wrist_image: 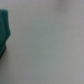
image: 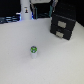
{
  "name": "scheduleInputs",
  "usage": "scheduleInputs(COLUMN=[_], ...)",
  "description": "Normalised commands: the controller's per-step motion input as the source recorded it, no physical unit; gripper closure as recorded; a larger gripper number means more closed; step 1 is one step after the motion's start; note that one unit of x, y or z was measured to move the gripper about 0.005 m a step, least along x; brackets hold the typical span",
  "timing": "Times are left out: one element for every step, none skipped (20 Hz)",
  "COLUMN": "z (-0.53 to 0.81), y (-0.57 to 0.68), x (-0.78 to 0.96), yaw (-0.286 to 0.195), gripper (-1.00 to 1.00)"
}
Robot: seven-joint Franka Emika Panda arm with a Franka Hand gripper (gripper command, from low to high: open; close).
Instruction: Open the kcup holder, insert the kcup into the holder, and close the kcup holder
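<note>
Nearest the exterior camera stands the kcup (image: 34,52), a small white pod with a green round top, upright on the pale desk (image: 15,55) and touching nothing. Well apart from it, toward the exterior view's right and farther back, sits the kcup holder (image: 64,24), a black boxy unit that appears to be shut, though blur leaves its front unclear.

Handling judgement: the kcup is likely light and thin-walled, so it may tip or dent under excess force. Take hold across the cylindrical wall, below the top rim. The holder is probably much heavier and stiff; its tray should be pulled from the front face, where lighter patches may be handles, but this cannot be confirmed.

Visibility limits: the tool is only partly visible in either view, so whether it is open or closed cannot be told, but it is gripping nothing. The wrist view shows only blurred pale surface and a teal part of the tool cut off at one edge. Blurred white and dark equipment (image: 26,10) stands behind the desk.
</note>
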Motion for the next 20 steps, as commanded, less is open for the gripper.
scheduleInputs(z=[0.09, 0.1, 0.1, 0.1, 0.1, 0.1, 0.09, 0.09, 0.08, 0.04, 0.04, 0.02, 0.02, 0.01, 0.01, 0.01, 0.01, 0.01, -0.01, -0.02], y=[0.54, 0.54, 0.53, 0.37, 0.55, 0.6, 0.65, 0.68, 0.7, 0.7, 0.7, 0.71, 0.71, 0.71, 0.71, 0.7, 0.69, 0.69, 0.69, 0.69], x=[-0.21, -0.21, -0.2, -0.11, -0.21, -0.24, -0.25, -0.26, -0.26, -0.25, -0.24, -0.24, -0.23, -0.24, -0.25, -0.27, -0.27, -0.27, -0.26, -0.26], yaw=[-0.132, -0.13, -0.128, -0.07, -0.132, -0.145, -0.153, -0.157, -0.163, -0.171, -0.174, -0.175, -0.178, -0.177, -0.177, -0.177, -0.178, -0.178, -0.178, -0.178], gripper=[-1.0, -1.0, -1.0, -1.0, -1.0, -1.0, -1.0, -1.0, -1.0, -1.0, -1.0, -1.0, -1.0, -1.0, -1.0, -1.0, -1.0, -1.0, -1.0, -1.0])
